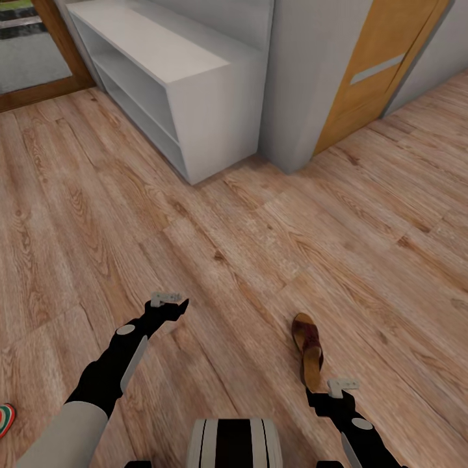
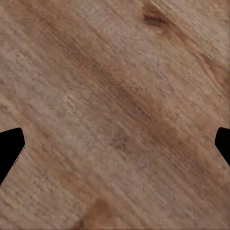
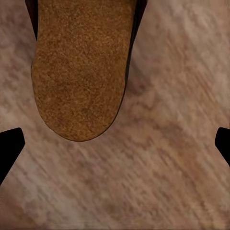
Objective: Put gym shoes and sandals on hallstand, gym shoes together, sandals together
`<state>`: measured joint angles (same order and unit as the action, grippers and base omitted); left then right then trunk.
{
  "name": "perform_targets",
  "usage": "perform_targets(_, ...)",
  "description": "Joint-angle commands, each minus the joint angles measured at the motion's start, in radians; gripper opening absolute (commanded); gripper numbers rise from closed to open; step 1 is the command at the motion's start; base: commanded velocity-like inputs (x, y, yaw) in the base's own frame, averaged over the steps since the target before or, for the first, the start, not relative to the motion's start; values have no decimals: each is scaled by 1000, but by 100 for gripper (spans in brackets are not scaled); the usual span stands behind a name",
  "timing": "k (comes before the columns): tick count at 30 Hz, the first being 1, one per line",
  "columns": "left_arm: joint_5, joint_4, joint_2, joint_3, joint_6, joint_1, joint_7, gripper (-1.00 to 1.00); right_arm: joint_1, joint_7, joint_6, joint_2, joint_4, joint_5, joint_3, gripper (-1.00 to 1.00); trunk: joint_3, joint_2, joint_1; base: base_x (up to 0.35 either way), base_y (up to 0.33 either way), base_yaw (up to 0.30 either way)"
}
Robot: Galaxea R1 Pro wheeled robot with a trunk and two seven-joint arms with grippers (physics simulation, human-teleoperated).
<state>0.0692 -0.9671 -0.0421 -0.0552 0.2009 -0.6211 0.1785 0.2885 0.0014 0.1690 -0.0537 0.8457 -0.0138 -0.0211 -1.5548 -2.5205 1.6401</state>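
Below, the right hand [image 3: 115, 143] hangs fingers apart over a sandal's [image 1: 309, 348] heel; left hand [image 2: 115, 148] likewise apart above corridor floor [image 1: 260, 247].

One sandal [image 1: 309, 348] on wood floor [image 1: 260, 247], just ahead of my right gripper [image 1: 341, 389]; its rounded footbed end [image 3: 81, 72] sits between and beyond that gripper's spread fingertips. One gym shoe edge [image 1: 5, 419], well off to outer side of my left gripper [image 1: 170, 305]. One pale grey shelf unit [image 1: 175, 71], far ahead of both grippers. One orange-brown door [image 1: 377, 65]. Two grippers mine, both fingers apart.
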Motion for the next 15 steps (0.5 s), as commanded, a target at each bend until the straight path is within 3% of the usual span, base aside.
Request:
perform_targets(1, 7, -2, -1, -2, 6, 0, 1, 100, 0, 0, 6, 0, 2, -1, 0, 100, -1, 0, 0, 95, 99, 0)
perform_targets(8, 6, -4, -1, -2, 6, 0, 3, 100, 0, 0, 6, 0, 2, -1, 0, 100, -1, 0, 0, 123, 182, 0)
perform_targets(15, 6, -4, -1, -2, 6, 0, 4, 100, 0, 0, 6, 0, 3, -1, 0, 100, -1, 0, 0, 39, 64, 0)
